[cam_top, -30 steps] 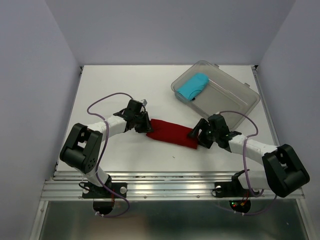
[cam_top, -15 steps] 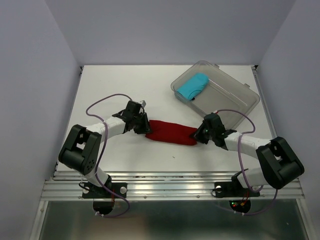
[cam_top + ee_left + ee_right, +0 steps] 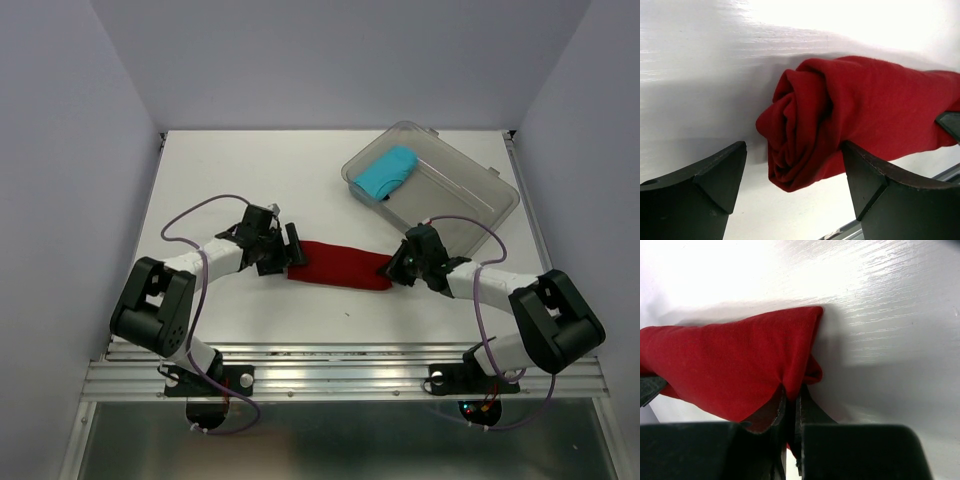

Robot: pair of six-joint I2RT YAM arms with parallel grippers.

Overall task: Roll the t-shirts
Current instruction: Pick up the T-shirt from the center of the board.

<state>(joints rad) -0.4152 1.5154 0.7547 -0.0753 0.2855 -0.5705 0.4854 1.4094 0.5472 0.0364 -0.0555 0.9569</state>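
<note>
Dark red t-shirt [image 3: 340,266] sits rolled; left gripper [image 3: 286,252] is spread around one end, right gripper [image 3: 396,268] pinches the other; lifting probably follows.

The white table [image 3: 250,170] carries 2 things directly on its top: a dark red shirt [image 3: 338,264] and a clear bin [image 3: 465,195]. The shirt lies as a long roll across the near middle, running left to right and slanting a little toward the near edge at its right end; the left wrist view shows its left end as a spiral of wound cloth resting on the surface. The bin sits toward the far right corner, turned at an angle to the table's edges, near the shirt's right end but apart from it.
</note>
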